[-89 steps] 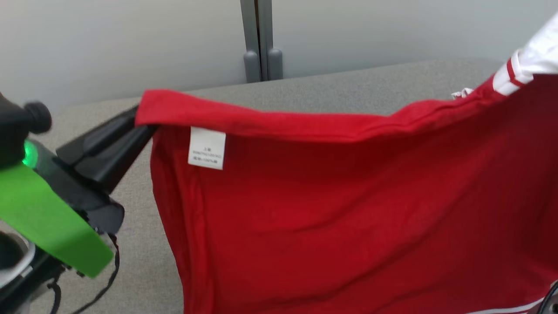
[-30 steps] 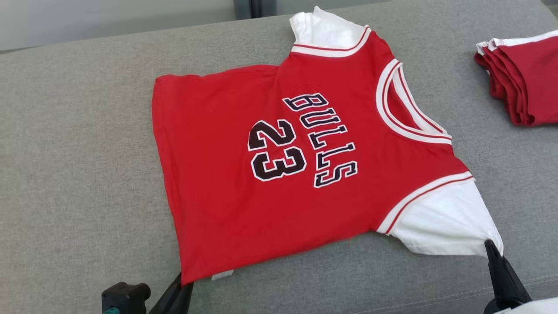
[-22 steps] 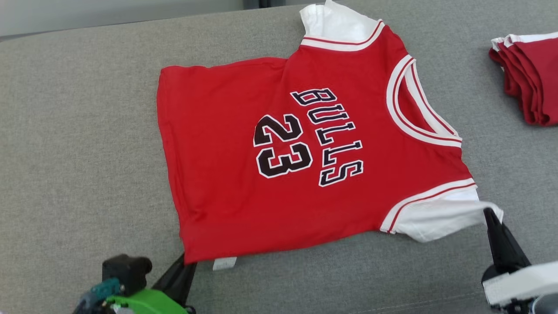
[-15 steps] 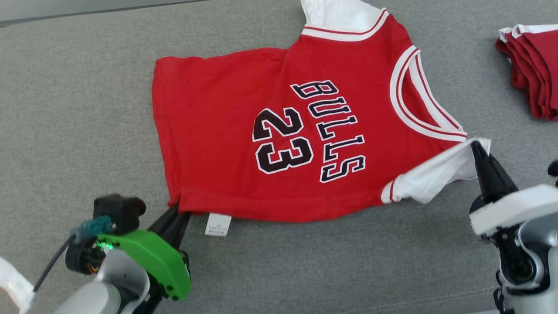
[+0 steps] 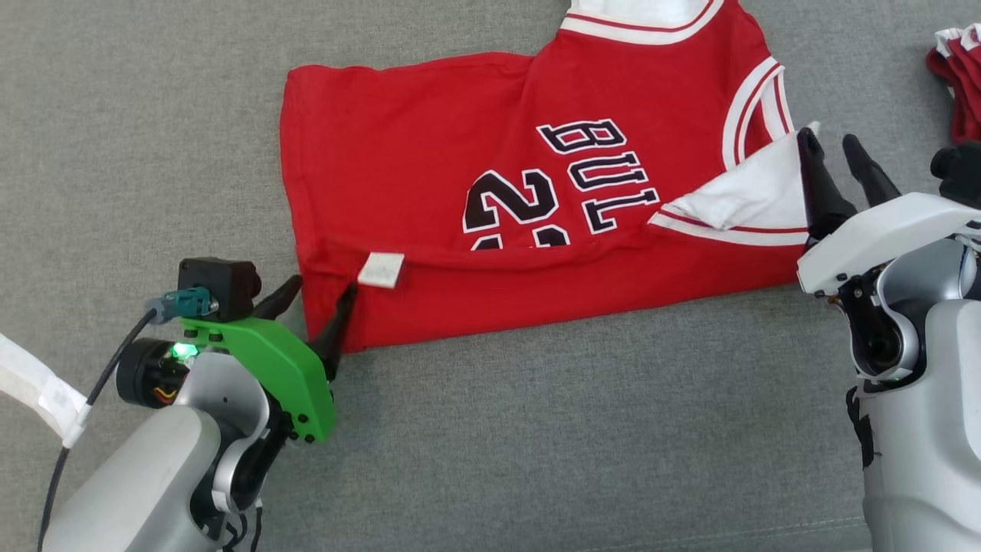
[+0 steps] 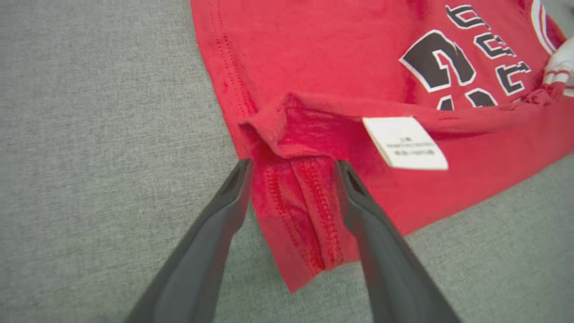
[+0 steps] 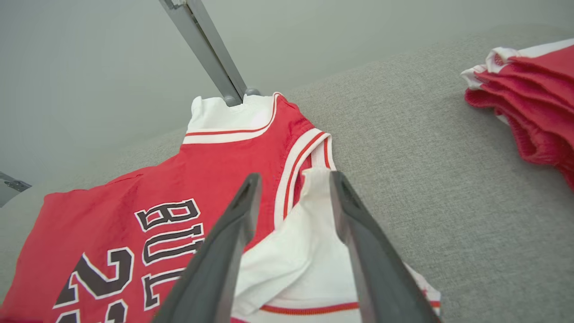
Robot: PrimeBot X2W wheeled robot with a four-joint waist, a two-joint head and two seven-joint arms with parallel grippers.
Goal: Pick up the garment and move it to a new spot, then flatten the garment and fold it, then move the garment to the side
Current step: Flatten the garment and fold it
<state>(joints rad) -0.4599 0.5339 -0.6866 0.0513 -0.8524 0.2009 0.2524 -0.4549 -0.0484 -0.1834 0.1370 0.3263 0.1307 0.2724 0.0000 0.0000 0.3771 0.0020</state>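
1. Between the left jaws, spread wide and gripping nothing, sits the hem corner (image 6: 296, 211): doubled, stitched, soft knit, with the label (image 6: 406, 143) flipped up.
2. Right jaws are parted too, empty, at the tip of the white sleeve (image 7: 287, 251), which is limp and creased.
3. Jersey (image 5: 429, 176) lies on the grey woven bench (image 5: 536, 429), long axis left to right, near edge folded over the print.
4. Next fold, I'd say, wants the near folded edge, on my side of both jaws, one arm at each end.
5. Folded stack (image 7: 533, 107) is well apart, to the right.
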